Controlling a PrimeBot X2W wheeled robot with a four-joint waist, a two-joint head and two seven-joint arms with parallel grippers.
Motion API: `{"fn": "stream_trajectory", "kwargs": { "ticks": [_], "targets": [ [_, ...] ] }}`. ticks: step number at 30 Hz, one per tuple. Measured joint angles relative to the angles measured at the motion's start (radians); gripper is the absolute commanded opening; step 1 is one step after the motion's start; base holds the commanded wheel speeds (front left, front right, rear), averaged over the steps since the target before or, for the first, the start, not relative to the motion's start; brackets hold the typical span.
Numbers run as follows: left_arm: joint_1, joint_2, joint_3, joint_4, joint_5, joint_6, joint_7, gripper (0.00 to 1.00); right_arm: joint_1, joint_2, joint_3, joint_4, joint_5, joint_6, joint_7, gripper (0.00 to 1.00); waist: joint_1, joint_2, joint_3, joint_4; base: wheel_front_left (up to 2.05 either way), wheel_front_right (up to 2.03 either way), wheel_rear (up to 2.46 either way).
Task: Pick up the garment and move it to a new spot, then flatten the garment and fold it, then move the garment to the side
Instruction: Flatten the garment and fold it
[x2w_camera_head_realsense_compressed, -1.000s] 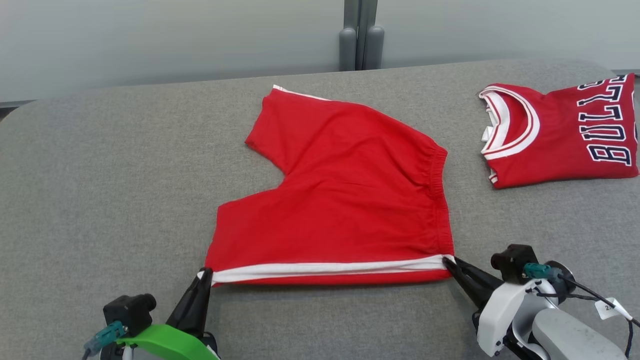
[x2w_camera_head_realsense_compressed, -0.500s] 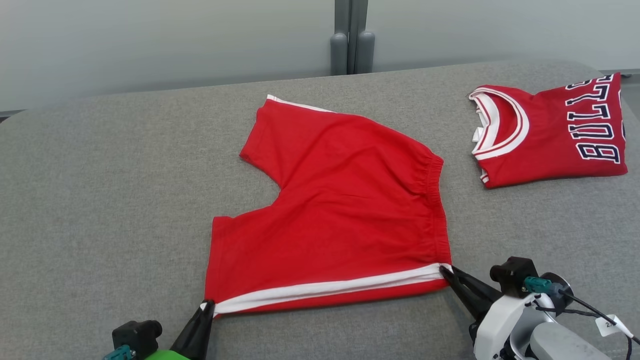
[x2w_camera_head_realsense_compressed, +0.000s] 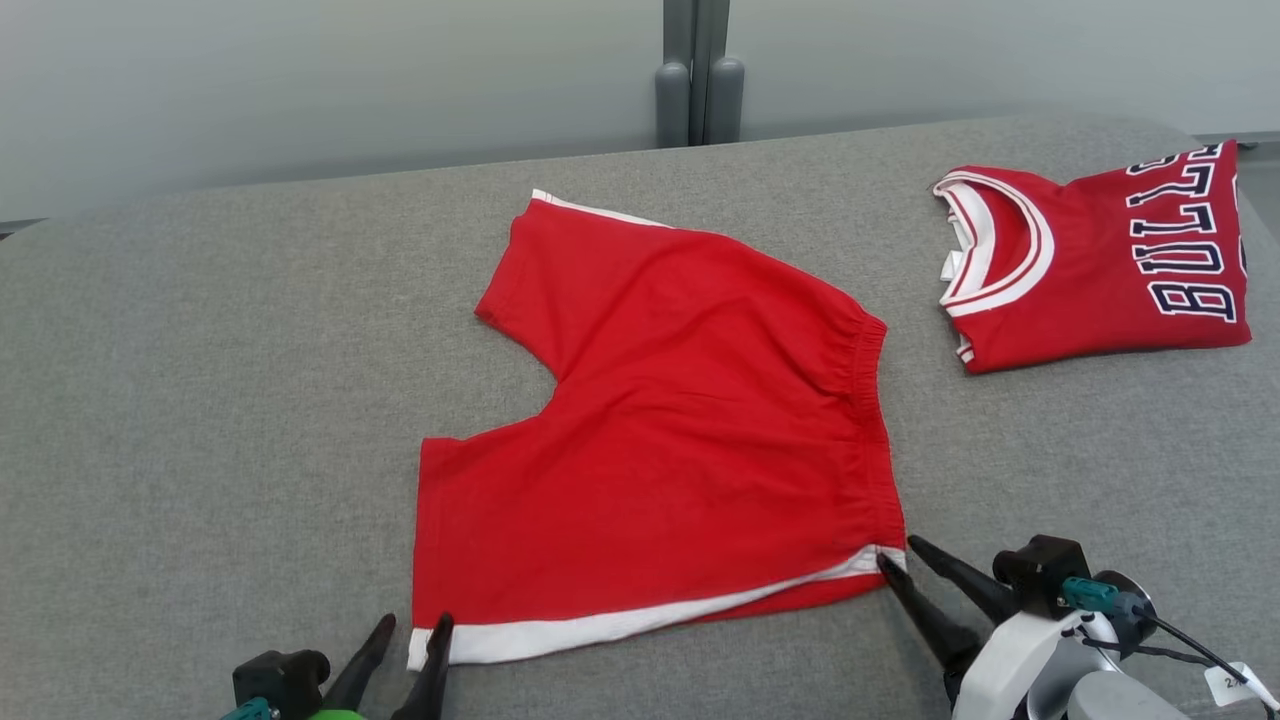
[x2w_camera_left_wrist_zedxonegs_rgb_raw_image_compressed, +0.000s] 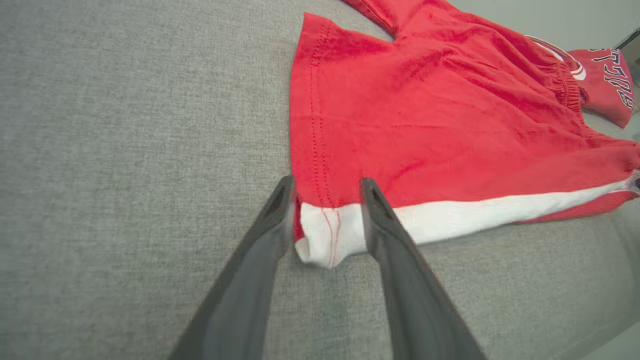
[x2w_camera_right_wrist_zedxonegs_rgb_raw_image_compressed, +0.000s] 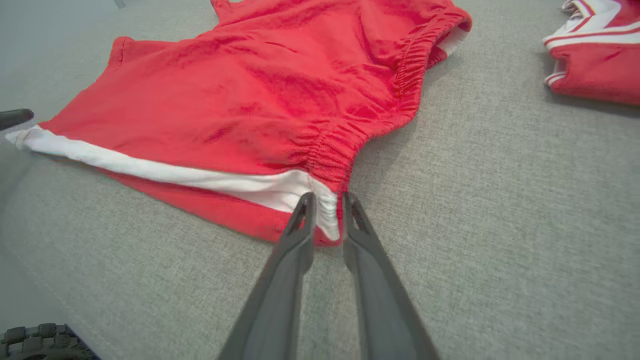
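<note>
Red shorts (x2w_camera_head_realsense_compressed: 680, 420) — white side stripe (x2w_camera_head_realsense_compressed: 600, 627)

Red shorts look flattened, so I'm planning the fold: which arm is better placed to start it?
Probably left. The left pincer, open, straddles the red shorts at their white-striped hem corner, having just let go of it. The right pincer sits at the waistband corner, likely the anchor.

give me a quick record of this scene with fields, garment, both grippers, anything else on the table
garment: red shorts, spread flat on the grey table, white stripe along near edge
left gripper: open, fingers straddling near leg-hem corner
right gripper: open, tips at near waistband corner
other item: folded red Bulls jersey, far right, apart from shorts
fold: not yet done
</note>
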Motion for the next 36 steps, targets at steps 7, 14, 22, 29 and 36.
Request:
{"fn": "stream_trajectory", "kwargs": {
  "ticks": [7, 14, 22, 29, 36],
  "targets": [
    [0.000, 0.018, 0.022, -0.024, 0.031, 0.000, 0.000, 1.00, 0.056, -0.011, -0.044, -0.040, -0.026, -0.003, 0.000, 1.00, 0.0000, 0.0000, 0.006, -0.003, 0.00, 0.00, 0.00],
    [-0.001, 0.010, 0.100, -0.113, 0.047, 0.001, 0.000, 1.00, 0.109, -0.022, -0.100, -0.084, -0.032, -0.021, 0.000, 1.00, 0.0000, 0.0000, 0.007, -0.008, 0.00, 0.00, 0.00],
    [-0.024, -0.038, 0.139, -0.188, 0.084, 0.017, 0.000, 1.00, 0.090, -0.010, -0.208, -0.176, -0.041, -0.063, 0.000, 1.00, 0.0000, 0.0000, -0.023, -0.029, 0.00, 0.00, 0.00],
    [-0.041, -0.080, 0.173, -0.214, 0.102, 0.049, -0.003, 1.00, 0.065, 0.020, -0.282, -0.225, -0.050, -0.118, 0.000, 1.00, 0.0000, 0.0000, -0.062, -0.042, 0.00, 0.00, 0.00],
    [-0.039, -0.093, 0.201, -0.235, 0.122, 0.100, -0.003, 1.00, 0.060, 0.065, -0.348, -0.281, -0.050, -0.171, 0.000, 1.00, 0.0000, 0.0000, -0.086, -0.046, 0.00, 0.00, 0.00]
  ]
}}
